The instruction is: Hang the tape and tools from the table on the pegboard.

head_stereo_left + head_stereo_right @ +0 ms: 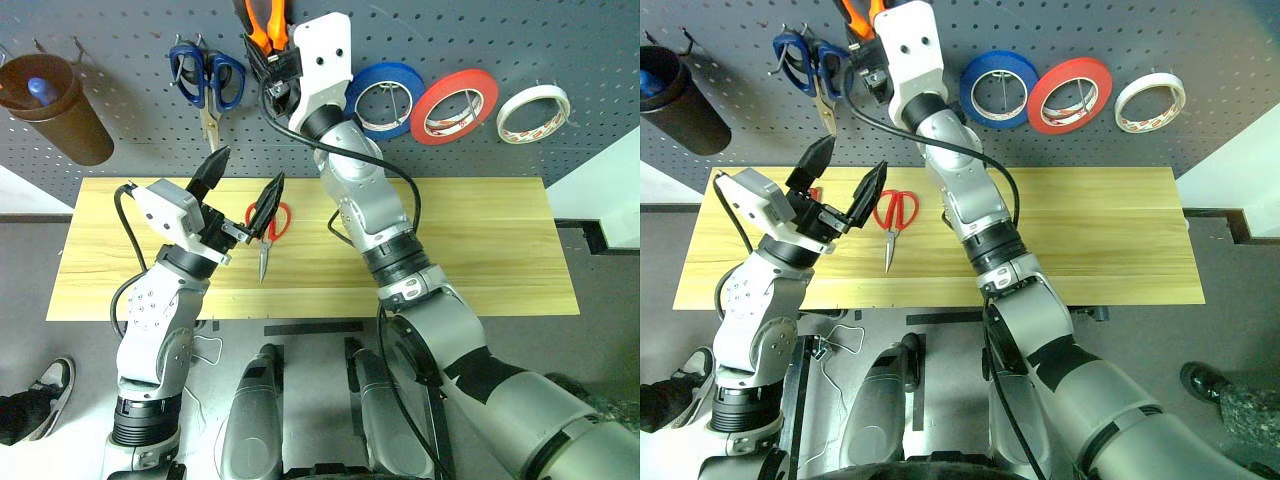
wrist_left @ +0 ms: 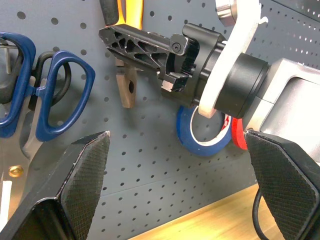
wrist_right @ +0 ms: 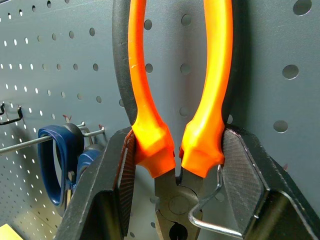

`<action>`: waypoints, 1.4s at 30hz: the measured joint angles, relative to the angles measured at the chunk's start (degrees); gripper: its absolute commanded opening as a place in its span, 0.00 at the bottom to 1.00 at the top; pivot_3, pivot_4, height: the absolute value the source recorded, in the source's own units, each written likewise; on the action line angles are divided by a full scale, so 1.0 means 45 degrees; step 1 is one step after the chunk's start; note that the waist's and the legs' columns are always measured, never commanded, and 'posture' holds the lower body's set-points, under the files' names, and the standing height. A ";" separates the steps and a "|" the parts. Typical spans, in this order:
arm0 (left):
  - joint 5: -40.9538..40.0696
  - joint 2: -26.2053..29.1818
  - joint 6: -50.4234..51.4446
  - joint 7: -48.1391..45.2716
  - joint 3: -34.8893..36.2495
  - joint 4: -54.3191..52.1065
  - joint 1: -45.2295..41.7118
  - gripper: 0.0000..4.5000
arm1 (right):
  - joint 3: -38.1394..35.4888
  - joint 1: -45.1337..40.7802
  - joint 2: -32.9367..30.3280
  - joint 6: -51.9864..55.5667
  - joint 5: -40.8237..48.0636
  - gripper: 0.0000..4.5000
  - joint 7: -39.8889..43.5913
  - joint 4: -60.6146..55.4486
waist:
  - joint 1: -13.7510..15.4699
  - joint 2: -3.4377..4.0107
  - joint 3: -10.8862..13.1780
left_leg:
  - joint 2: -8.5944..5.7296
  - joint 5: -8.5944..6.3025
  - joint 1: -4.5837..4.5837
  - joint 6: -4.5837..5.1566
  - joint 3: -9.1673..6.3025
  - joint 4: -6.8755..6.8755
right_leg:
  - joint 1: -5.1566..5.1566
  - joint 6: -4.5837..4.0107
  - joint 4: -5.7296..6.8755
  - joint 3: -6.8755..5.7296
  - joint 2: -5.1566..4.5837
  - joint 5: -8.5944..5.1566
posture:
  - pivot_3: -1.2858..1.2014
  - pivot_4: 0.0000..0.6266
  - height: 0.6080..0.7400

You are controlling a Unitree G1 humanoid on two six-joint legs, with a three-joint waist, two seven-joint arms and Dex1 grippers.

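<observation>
- Orange-and-black pliers (image 3: 177, 125) are up against the pegboard (image 1: 560, 40), handles pointing up, with the right gripper (image 3: 175, 165) clamped on the lower ends of the handles, one black finger on each side.
- A metal wire hook (image 3: 212, 210) sits right by the pliers' pivot, below the right-hand handle; whether the pliers already bear on it is hard to tell from this close.
- Just beside the pliers on the board hang the blue-handled scissors (image 1: 207, 80), blades down, on their own hook.
- On the other side of the right arm hang three rolls in a row: the blue roll (image 1: 388, 97), the red roll (image 1: 455, 106) and then the tape (image 1: 533, 113), the white-cream one, farthest toward the robot's right.
- A brown cup (image 1: 55, 105) hangs at the far left of the board with something blue in it.
- Below, on the table (image 1: 480, 250), the red-handled scissors (image 1: 890, 222) lie flat, blades pointing toward the near edge.
- The left gripper (image 1: 243, 193) hovers above the table just left of those scissors, its two fingers spread wide apart and holding nothing.
- A person's shoe (image 1: 45, 388) shows on the floor at the lower left.
</observation>
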 measured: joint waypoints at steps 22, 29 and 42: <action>0.0012 -0.0067 -0.0010 -0.0200 -0.0061 0.0218 -0.0012 1.00 | 0.0110 0.1002 -0.0121 0.2269 0.0001 0.47 0.0235 -0.3587 | 0.0174 0.0000 0.0000 | 0.0000 0.0000 -0.0003 0.0000 0.0000 -0.0010 | -0.0004 0.0000 -0.0010 -0.0001 0.0001 0.0000 | 0.55 0.56 0.86; 0.0049 -0.0116 -0.0022 -0.0274 -0.0068 0.0260 -0.0020 1.00 | 0.0124 0.1189 -0.0176 0.2492 -0.0038 0.47 0.0304 -0.3642 | 0.0179 0.0000 0.0000 | 0.0000 0.0000 -0.0005 0.0000 0.0000 -0.0010 | -0.0003 0.0000 -0.0011 -0.0001 0.0000 0.0000 | 0.55 0.55 0.86; 0.0116 -0.0118 -0.0132 -0.0296 -0.0065 0.0401 -0.0090 1.00 | -0.0077 0.0883 -0.0234 0.3712 0.0421 0.47 0.0419 -0.5765 | 0.0132 0.0000 0.0000 | 0.0002 -0.0001 -0.0004 0.0001 -0.0001 -0.0013 | -0.0007 0.0000 -0.0010 -0.0001 0.0004 0.0000 | 0.55 0.56 0.86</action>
